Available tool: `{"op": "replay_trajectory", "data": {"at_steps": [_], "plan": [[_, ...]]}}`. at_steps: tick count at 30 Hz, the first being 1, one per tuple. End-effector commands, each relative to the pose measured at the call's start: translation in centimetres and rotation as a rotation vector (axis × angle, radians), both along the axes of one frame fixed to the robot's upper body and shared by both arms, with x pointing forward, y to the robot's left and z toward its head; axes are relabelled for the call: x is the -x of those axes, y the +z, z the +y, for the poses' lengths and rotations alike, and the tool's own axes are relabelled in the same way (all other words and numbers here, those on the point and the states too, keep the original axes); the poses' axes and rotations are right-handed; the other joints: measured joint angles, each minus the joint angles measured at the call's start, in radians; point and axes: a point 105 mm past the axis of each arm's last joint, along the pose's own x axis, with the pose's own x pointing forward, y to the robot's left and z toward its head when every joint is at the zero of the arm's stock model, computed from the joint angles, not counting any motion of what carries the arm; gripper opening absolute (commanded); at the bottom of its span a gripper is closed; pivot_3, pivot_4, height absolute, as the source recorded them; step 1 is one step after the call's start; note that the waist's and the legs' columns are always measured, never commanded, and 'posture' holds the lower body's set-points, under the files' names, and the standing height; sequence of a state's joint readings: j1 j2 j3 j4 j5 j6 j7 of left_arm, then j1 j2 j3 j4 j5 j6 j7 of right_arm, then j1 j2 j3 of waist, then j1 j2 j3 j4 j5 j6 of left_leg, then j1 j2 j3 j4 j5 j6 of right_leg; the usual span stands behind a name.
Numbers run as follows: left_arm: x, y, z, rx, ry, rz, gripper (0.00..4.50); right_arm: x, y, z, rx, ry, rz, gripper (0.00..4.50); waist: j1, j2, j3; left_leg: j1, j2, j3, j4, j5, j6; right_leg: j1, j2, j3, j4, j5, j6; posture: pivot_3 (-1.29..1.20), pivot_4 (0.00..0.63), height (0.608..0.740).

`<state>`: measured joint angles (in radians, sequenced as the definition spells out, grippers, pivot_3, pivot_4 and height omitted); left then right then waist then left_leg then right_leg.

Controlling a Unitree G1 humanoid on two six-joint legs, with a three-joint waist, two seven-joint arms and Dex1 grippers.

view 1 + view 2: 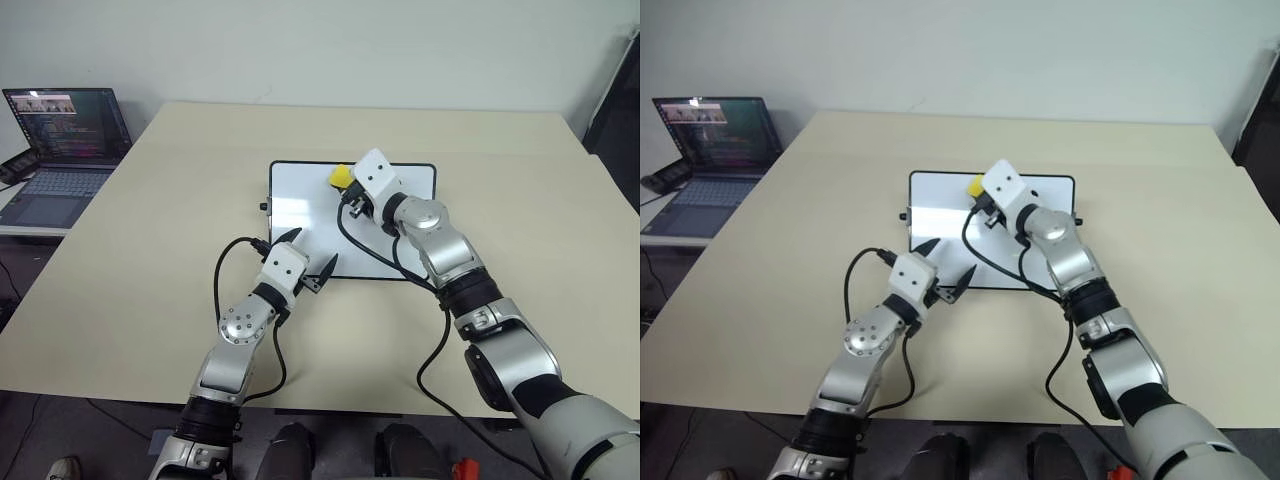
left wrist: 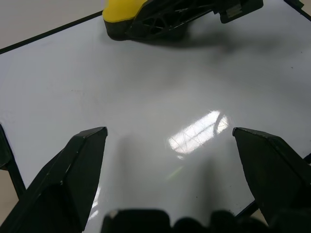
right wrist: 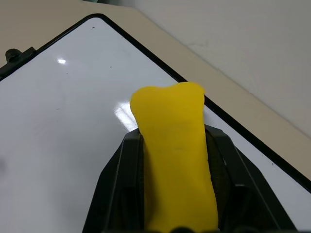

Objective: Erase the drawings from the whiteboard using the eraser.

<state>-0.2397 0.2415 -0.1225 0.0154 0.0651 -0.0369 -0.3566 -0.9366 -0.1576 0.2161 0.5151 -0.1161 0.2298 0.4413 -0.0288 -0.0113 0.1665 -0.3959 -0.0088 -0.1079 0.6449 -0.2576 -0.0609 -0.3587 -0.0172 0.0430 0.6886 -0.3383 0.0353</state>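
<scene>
Right wrist view: right gripper (image 3: 172, 194) fingers pinch the eraser (image 3: 172, 145) at the whiteboard's (image 1: 300, 205) far edge; left gripper (image 1: 305, 258) fingers spread at its near edge. Press flat, sweep evenly.

Head stereo pair looks forward and down from above the table (image 1: 150, 300), wide view, mid distance; both eyes share the whiteboard (image 1: 300, 200), both arms and a laptop (image 1: 65, 140) at far left. Left wrist camera sits low and very close, facing along the left claw (image 2: 170, 141) across the whiteboard surface to its far edge. Right wrist camera is also close, looking along the right claw (image 3: 175, 145) at the eraser (image 3: 172, 145) and the board's corner. Both wrist views share the eraser.
</scene>
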Motion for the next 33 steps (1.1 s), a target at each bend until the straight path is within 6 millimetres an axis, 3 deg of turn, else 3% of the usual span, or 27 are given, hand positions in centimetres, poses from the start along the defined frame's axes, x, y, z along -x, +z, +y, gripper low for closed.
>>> {"op": "replay_trajectory", "data": {"at_steps": [1, 8, 13, 19, 22, 33], "plan": [[0.4, 1.5, -0.6, 0.001, -0.021, -0.067, 4.5, 0.5, -1.9, -1.9, 0.02, -0.047, 0.106, 1.3, 0.0, 0.0, 0.0, 0.0, 0.0, 0.0, 0.0, 0.0, 0.0, 0.0, 0.0, 0.0, 0.001, 0.0, 0.0, 0.0, 0.15, 0.74], [0.3, 1.4, -1.0, 0.006, -0.03, -0.063, 4.5, 2.3, -3.4, -4.9, 0.042, -0.117, 0.215, 1.3, 0.001, 0.0, -0.001, 0.003, 0.0, 0.0, 0.0, 0.0, 0.0, 0.002, 0.0, 0.0, 0.002, 0.0, 0.0, 0.0, 0.15, 0.74], [0.3, 1.4, -1.2, 0.005, -0.041, -0.062, 4.5, 2.5, -2.8, -5.4, 0.027, -0.135, 0.186, 1.3, 0.0, 0.0, -0.001, 0.006, 0.0, 0.0, 0.0, 0.0, 0.0, 0.005, 0.0, 0.0, 0.002, 0.0, 0.0, 0.0, 0.15, 0.74], [0.2, 1.5, -1.4, 0.001, -0.048, -0.062, 4.5, 2.1, 1.7, -1.7, -0.106, -0.041, -0.001, 1.3, -0.004, 0.0, 0.0, 0.006, 0.0, 0.0, 0.0, 0.0, 0.0, 0.004, 0.0, 0.0, 0.002, 0.0, 0.0, 0.0, 0.15, 0.74], [0.2, 1.5, -1.3, 0.0, -0.047, -0.063, 4.5, 2.1, 2.7, 0.1, -0.113, 0.006, -0.057, 1.3, -0.01, 0.0, 0.0, 0.004, 0.0, 0.001, -0.001, 0.0, 0.0, 0.001, 0.0, 0.001, 0.002, 0.0, 0.0, 0.0, 0.15, 0.74], [0.5, 1.2, -1.0, 0.001, -0.025, -0.057, 4.5, 1.2, -0.7, 1.8, 0.051, 0.018, 0.058, 1.3, -0.01, 0.0, 0.0, -0.002, 0.0, 0.001, -0.001, 0.0, 0.0, -0.005, 0.0, 0.001, 0.003, 0.0, 0.0, 0.0, 0.15, 0.74]]}}
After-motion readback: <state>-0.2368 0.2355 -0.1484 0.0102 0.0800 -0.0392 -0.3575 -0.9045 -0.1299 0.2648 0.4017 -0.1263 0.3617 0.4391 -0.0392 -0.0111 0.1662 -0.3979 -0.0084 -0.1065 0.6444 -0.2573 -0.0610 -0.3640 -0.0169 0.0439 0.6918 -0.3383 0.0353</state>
